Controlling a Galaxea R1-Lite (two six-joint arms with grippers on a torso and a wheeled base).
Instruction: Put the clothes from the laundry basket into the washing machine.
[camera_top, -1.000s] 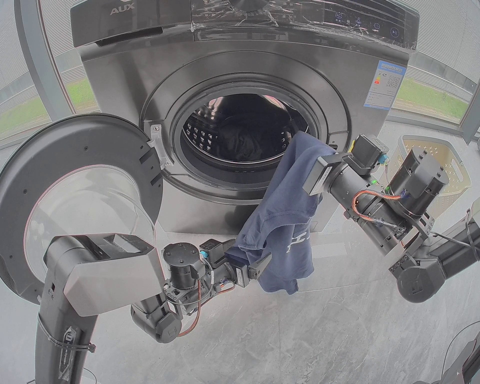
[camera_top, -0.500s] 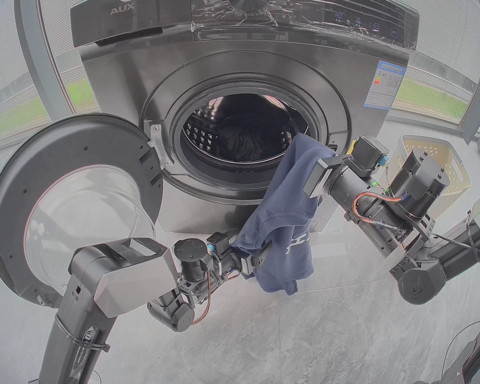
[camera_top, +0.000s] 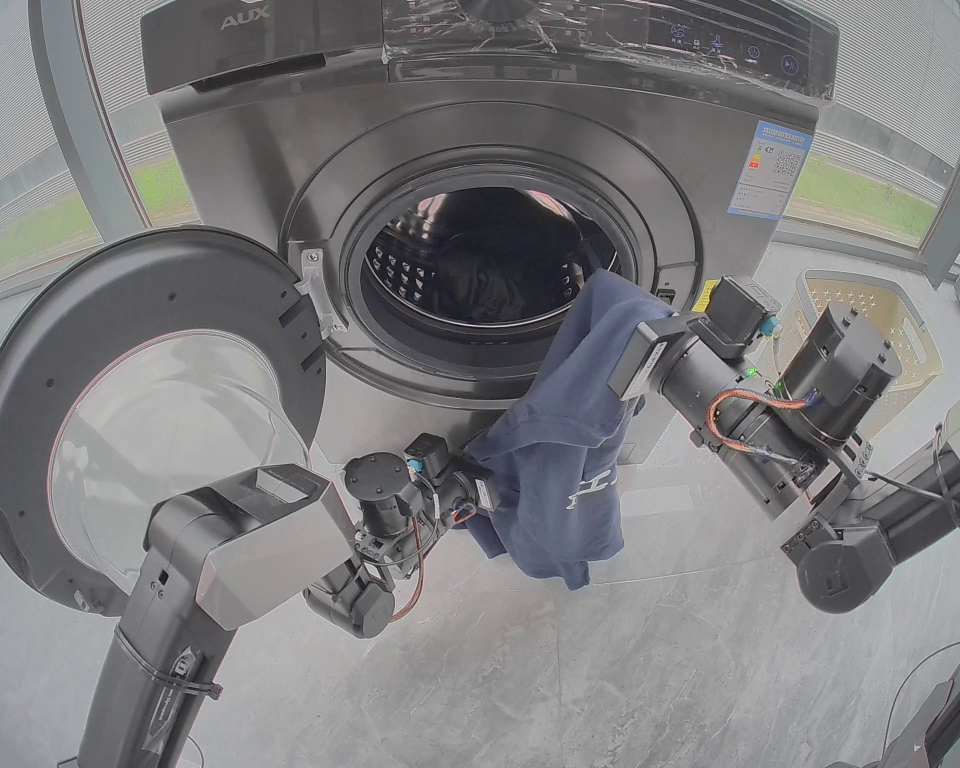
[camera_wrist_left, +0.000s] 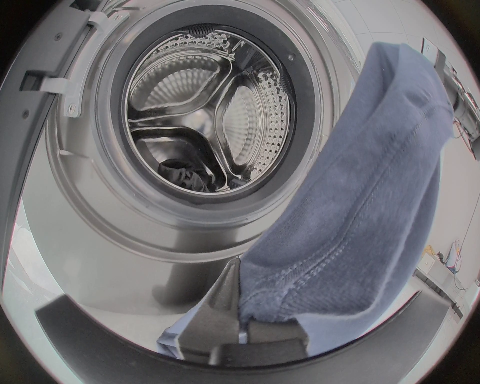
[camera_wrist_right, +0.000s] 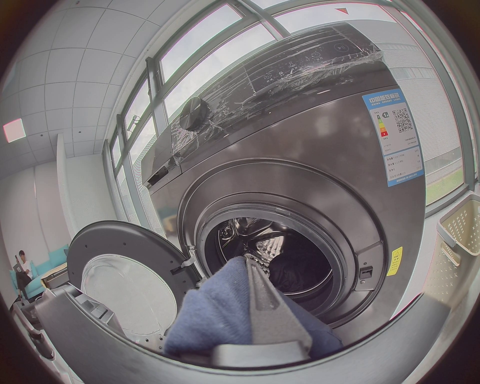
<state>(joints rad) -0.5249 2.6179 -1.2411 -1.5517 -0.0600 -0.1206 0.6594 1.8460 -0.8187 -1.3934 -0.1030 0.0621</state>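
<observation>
- blue shirt (camera_top: 563, 440): hangs outside the washing machine (camera_top: 250, 170), in front of it, below & to the right of the drum mouth. Top end sits up against the right side of the door ring, lower part hangs loose just above the floor (camera_top: 650, 650).
- R gripper (camera_wrist_right: 267, 310): jaws closed on shirt's top end, cloth bunched on both sides of the finger, held near the opening's lower right.
- L gripper (camera_top: 488, 492): jaws pinched on shirt's lower left edge, low down in front of the machine's base panel.
- shirt spans between the 2 grippers and covers part of the ring's right side. Drum mouth itself is mostly unblocked.
- dark garment (camera_wrist_left: 184, 176): lies at the drum bottom, inside.
- door (camera_top: 150, 300): swung wide open to the left, beside L arm.
- laundry basket (camera_top: 915, 335): on the floor, right of the machine & behind R arm. Can't tell what's in it.
</observation>
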